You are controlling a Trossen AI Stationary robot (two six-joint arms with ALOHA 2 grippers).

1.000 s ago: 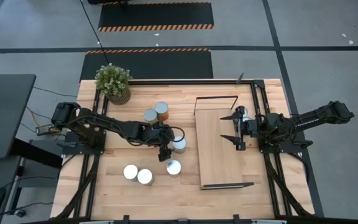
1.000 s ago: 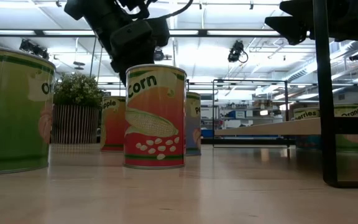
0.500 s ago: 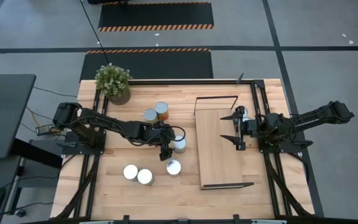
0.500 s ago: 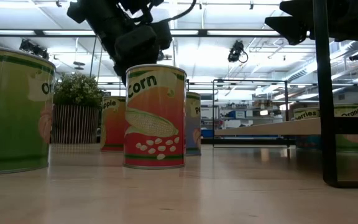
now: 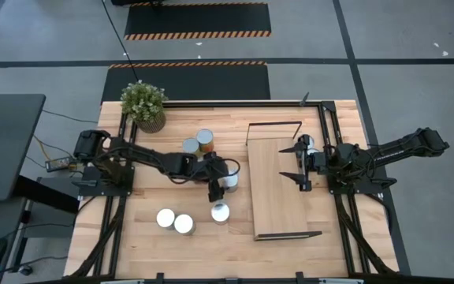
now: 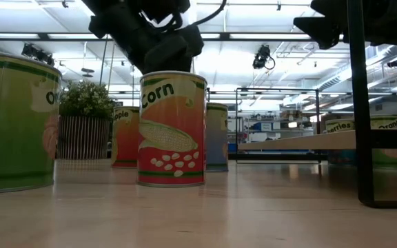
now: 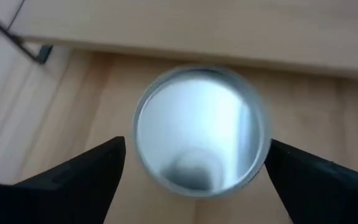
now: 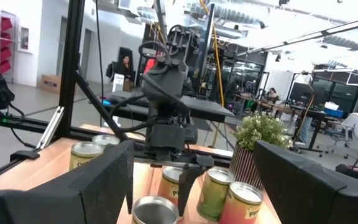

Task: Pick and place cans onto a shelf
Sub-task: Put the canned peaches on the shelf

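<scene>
We hold our left gripper (image 5: 216, 190) spread wide above the bluish can (image 5: 220, 212), whose silver top shows in our left wrist view (image 7: 199, 129) between the two dark fingers (image 7: 73, 180), apart from both. Just in front of the gripper stands the corn can (image 5: 228, 181), and two more (image 5: 198, 143) sit farther back near the potted plant (image 5: 143, 104). A pair of cans (image 5: 174, 221) stands at the near left. Our right gripper (image 5: 300, 163) waits with fingers apart over the far right edge of the shelf (image 5: 278, 189), a can (image 5: 307, 143) just beside it.

From table height we read "Corn" on the red and green label (image 6: 172, 129). The big green can (image 6: 16, 124) at the left shows only part of a word, and a far one reads "Cherries" (image 6: 340, 125).

The wooden tabletop (image 5: 164, 237) stands on grey floor with striped black mats (image 5: 197, 20), in a bright workshop.
</scene>
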